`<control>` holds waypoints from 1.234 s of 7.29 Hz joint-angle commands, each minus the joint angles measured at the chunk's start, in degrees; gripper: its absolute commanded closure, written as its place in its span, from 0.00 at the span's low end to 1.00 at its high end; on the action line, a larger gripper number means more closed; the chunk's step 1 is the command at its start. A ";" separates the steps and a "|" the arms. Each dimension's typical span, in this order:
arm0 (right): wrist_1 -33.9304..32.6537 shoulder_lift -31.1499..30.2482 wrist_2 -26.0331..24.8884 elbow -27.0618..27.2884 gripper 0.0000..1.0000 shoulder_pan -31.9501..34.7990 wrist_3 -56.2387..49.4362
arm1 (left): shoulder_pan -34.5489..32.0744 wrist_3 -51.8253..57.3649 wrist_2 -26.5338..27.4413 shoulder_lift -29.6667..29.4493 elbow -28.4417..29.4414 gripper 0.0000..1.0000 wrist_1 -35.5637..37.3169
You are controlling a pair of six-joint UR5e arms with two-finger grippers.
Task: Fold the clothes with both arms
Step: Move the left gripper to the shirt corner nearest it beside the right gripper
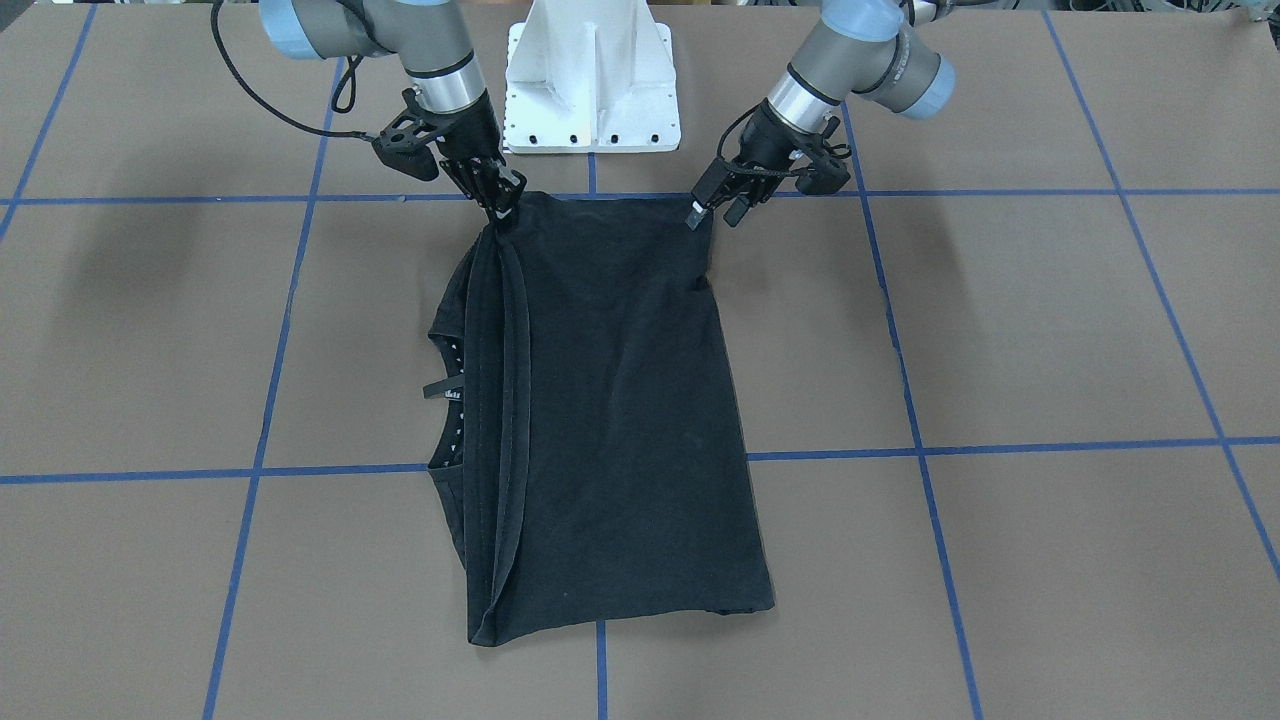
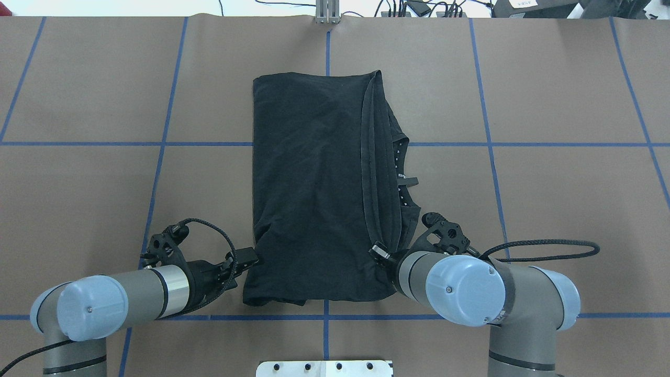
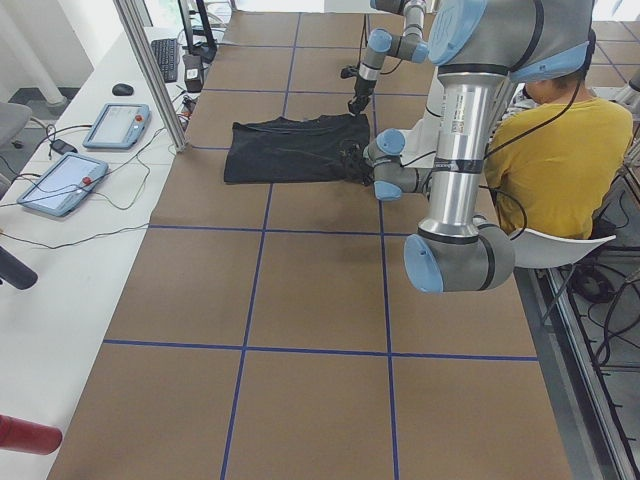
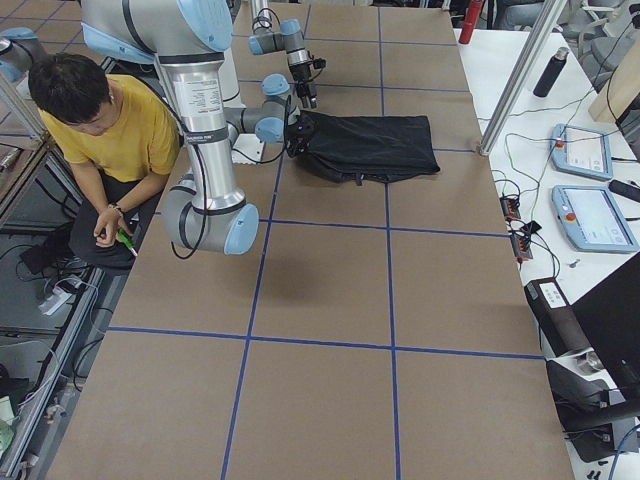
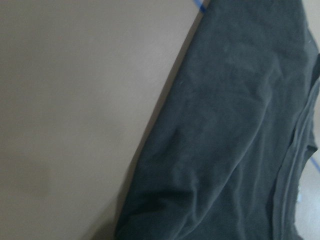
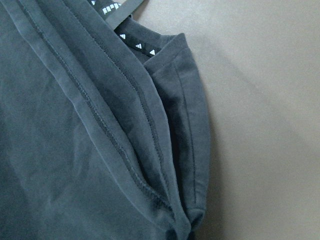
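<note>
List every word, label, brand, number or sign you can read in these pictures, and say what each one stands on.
No text can be read in any view.
T-shirt: the neck print is a row of small white marks, not legible as letters.
Tablet screens: too small to read.

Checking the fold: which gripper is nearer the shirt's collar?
Right. The right gripper is at the shirt corner beside the collar; the left gripper is at the opposite corner.
</note>
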 commanded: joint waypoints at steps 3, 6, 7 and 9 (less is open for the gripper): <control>0.00 0.15 1.39 0.00 1.00 0.78 0.00 | 2.57 -0.03 -0.02 -0.03 0.09 0.31 0.84; 0.09 0.32 2.53 0.09 1.00 1.57 0.09 | 2.66 -0.12 -0.20 -0.12 -0.09 0.67 0.93; 0.09 0.50 2.53 0.09 1.00 1.57 0.09 | 2.75 -0.12 -0.37 -0.03 -0.26 0.91 1.19; 0.00 0.24 2.53 1.30 1.00 1.57 0.70 | 2.66 -0.47 -6.22 0.06 -2.79 1.00 4.68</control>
